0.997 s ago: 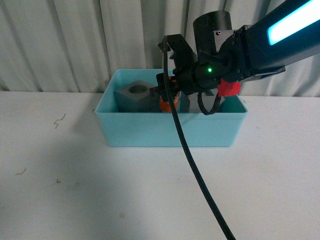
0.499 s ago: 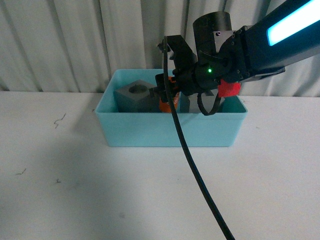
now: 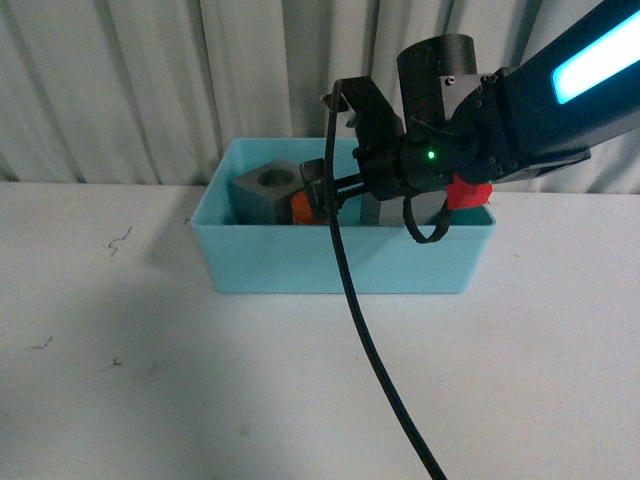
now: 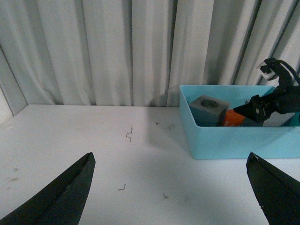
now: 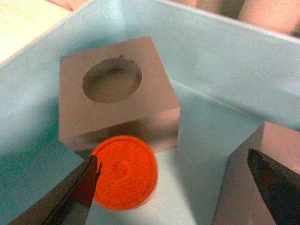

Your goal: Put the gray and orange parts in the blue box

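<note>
The blue box [image 3: 340,262] stands on the white table against the curtain. In it are a gray cube with a round recess [image 3: 265,190], the orange cylinder [image 3: 303,208] next to that cube, and a second gray cube [image 3: 376,212] mostly hidden by my arm. My right gripper [image 3: 318,190] hovers open over the box. In the right wrist view it [image 5: 180,187] is empty, with the cylinder [image 5: 124,171] end-up beside one finger, the round-recess cube [image 5: 117,98] beyond and the other cube [image 5: 255,187] under the far finger. My left gripper [image 4: 168,187] is open and empty over bare table, left of the box [image 4: 234,140].
A black cable [image 3: 365,330] hangs from my right arm across the box's front wall down to the near table edge. Pleated curtains close off the back. Small dark scraps [image 4: 130,135] lie on the table left of the box.
The orange cylinder has left my right gripper's jaws and now sits lower and further left in the box. The right gripper has opened and stayed at about the same height.
</note>
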Robot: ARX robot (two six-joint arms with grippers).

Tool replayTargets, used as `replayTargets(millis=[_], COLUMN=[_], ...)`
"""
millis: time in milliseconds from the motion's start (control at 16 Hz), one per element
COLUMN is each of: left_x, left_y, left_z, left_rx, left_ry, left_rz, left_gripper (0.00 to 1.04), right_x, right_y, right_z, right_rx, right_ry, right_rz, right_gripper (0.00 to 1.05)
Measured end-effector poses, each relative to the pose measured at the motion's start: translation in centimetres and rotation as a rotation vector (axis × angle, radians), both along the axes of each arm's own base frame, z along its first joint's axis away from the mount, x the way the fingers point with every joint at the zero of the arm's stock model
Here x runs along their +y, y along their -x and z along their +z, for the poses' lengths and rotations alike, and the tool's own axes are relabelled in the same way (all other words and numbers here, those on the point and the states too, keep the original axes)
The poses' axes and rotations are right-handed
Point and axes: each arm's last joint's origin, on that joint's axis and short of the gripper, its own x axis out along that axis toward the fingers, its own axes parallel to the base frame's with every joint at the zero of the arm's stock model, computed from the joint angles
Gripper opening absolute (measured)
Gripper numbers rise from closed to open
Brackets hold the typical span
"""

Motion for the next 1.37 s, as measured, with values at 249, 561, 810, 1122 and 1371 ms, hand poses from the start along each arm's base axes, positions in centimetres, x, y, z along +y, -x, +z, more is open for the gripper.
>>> replayTargets(millis=[249,561,810,1122,1371], left_x=[0.0,0.0,0.0,0.0,0.0], left_y=[0.0,0.0,0.0,0.0,0.0], left_z=[0.0,0.0,0.0,0.0,0.0], left_rx=[0.0,0.0,0.0,0.0,0.002], left_ry=[0.0,0.0,0.0,0.0,0.0], left_rz=[0.0,0.0,0.0,-0.002,-0.005], left_gripper=[0.98,0.98,0.98,0.98,0.98], right_x=[-1.6,-5.2,-10.5,-16.4,-16.9], right_y=[1.4,9.1,24.1,36.1,36.3], right_z=[4.3,10.3,10.7,4.0,5.0], right_rx=[-0.117,-0.302,-0.254,-0.005,-0.418], right_ry=[0.001,0.111,0.194,-0.013,-0.21], right_rz=[-0.019,-0.039,-0.351,-1.011,-0.654], right_gripper=[0.98,0.98,0.98,0.98,0.63])
